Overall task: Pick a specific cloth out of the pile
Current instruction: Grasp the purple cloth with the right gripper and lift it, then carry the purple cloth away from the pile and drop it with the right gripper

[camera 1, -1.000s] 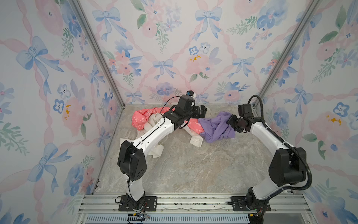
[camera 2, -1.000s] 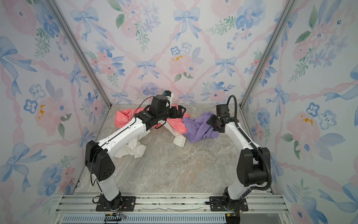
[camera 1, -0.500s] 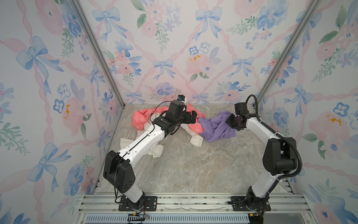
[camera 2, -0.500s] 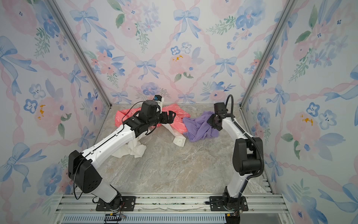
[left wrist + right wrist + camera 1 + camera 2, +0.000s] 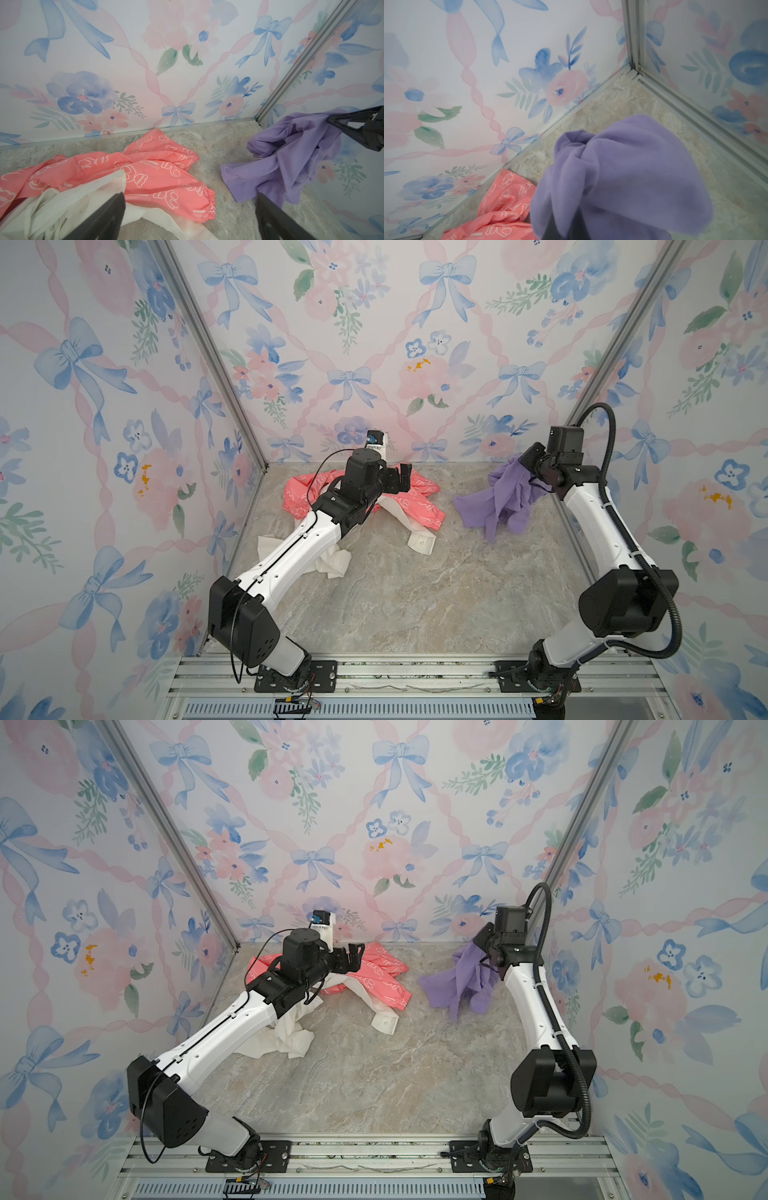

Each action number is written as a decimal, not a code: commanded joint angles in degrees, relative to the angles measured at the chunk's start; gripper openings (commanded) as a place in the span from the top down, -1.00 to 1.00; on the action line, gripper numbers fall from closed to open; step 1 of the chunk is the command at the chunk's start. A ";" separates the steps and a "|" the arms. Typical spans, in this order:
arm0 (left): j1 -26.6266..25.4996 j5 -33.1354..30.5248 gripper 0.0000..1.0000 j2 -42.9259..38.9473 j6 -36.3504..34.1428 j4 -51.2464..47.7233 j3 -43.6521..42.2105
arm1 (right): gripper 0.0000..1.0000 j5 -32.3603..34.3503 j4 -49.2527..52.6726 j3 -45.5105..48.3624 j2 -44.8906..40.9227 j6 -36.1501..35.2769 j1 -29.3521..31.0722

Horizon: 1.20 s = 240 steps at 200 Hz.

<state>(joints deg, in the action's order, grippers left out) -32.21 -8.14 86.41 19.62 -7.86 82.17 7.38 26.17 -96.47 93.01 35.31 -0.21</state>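
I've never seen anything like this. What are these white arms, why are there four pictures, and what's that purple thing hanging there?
These are two robot arms, each ending in a pincer. Two pictures look down from above; the other two come from cameras on the wrists. On the marble tabletop lie a coral-pink printed garment and a cream-white shirt. The right pincer is shut on a lavender cloth, holding one end up, apart from them; the left pincer is open and empty.

The pile [image 5: 415, 502] is lying on the table [image 5: 415, 597] toward the back left, close to the rear wall [image 5: 374, 364]; the cloth [image 5: 498, 506] is hanging from the right gripper [image 5: 528, 460] to its right — apart from it — near the back right corner.
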 commanded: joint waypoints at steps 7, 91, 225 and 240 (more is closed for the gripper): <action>0.70 -1.26 -0.96 -1.19 -2.25 4.35 -1.64 | 1.00 -0.71 -3.56 -6.01 -0.81 -6.26 -0.41; 1.79 -2.69 -0.96 -4.25 -3.29 12.11 -7.08 | 1.00 -4.14 -0.78 4.32 0.15 -7.70 -0.41; 2.72 -4.78 -0.96 -5.75 -2.52 14.08 -10.36 | 0.80 3.74 18.69 12.82 13.57 -7.25 -3.55; 2.81 -5.11 -0.96 -5.72 -2.31 14.22 -10.45 | 0.74 3.29 20.83 12.37 15.92 -7.45 -3.83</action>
<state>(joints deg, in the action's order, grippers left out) -29.91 -12.03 82.00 17.56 4.73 72.51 9.93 40.40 -84.29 105.69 28.69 -3.51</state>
